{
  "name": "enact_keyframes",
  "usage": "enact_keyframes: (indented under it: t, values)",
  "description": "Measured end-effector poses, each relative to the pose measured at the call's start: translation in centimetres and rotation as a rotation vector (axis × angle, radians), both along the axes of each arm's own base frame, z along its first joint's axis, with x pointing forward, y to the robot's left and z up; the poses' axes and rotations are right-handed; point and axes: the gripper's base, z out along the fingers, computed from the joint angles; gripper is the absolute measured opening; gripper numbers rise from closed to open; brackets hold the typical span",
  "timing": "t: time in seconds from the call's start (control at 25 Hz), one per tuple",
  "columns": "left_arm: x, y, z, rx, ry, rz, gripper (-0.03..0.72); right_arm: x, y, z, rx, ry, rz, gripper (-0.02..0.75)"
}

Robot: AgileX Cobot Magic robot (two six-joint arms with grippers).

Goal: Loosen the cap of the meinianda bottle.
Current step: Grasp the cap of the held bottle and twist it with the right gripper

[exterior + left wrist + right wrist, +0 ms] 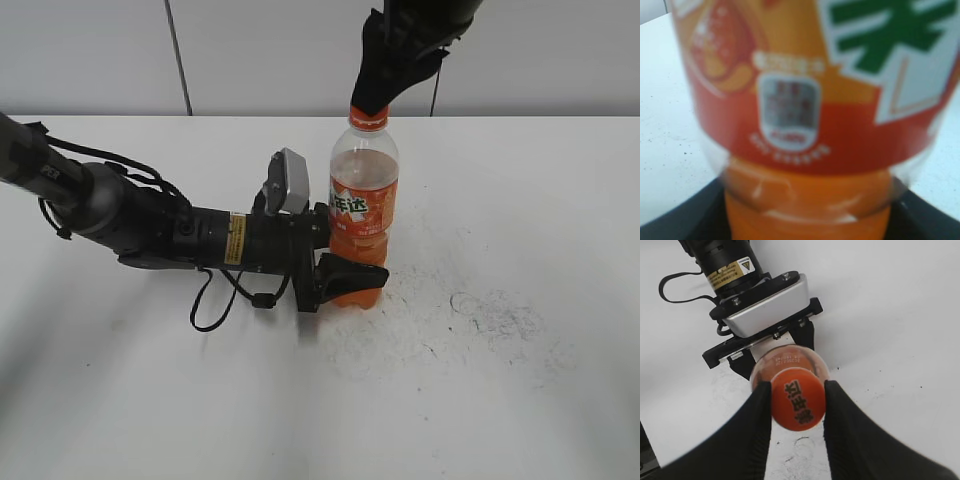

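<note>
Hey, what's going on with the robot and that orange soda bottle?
The left gripper is clamped around the lower body of the upright soda bottle on the white table, steadying it. From above, the right gripper has its fingers on both sides of the orange cap, set to twist it. The cap looks seated on the neck.

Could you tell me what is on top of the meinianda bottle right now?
The orange cap sits on the meinianda bottle, with the right gripper above it, jaws closed against its sides. The cap's lower rim and the neck below it are not covered by the jaws.
</note>
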Motion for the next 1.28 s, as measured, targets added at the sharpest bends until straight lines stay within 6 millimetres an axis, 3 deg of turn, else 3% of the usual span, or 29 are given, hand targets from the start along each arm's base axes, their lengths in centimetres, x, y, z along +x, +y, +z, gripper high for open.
enact_keyframes:
  t: [0.08, 0.32, 0.44, 0.64, 0.76, 1.0, 1.28]
  values:
    - [0.00, 0.00, 0.00, 0.000, 0.000, 0.000, 0.515, 0.00, -0.01, 0.00, 0.002, 0.005, -0.012, 0.249]
    - [-0.01, 0.00, -0.01, 0.001, -0.001, -0.002, 0.515, 0.00, -0.08, -0.06, 0.018, 0.051, -0.119, 0.459]
    - [-0.01, 0.00, -0.01, 0.001, -0.001, -0.002, 0.515, 0.00, -0.08, -0.06, 0.029, 0.071, -0.165, 0.503]
    - [-0.01, 0.00, -0.01, 0.001, -0.001, -0.002, 0.515, 0.02, -0.11, -0.07, 0.096, 0.190, -0.454, 0.576]
    - [-0.01, 0.00, -0.01, 0.001, -0.001, -0.002, 0.515, 0.05, -0.16, -0.08, 0.118, 0.231, -0.565, 0.581]
    - [-0.01, 0.00, -0.01, 0.001, -0.001, -0.002, 0.515, 0.42, 0.06, -0.94, 0.113, 0.264, -0.606, 0.540]
    - [-0.01, 0.00, -0.01, 0.001, -0.001, -0.002, 0.515, 0.40, 0.13, -0.92, 0.115, 0.259, -0.583, 0.344]
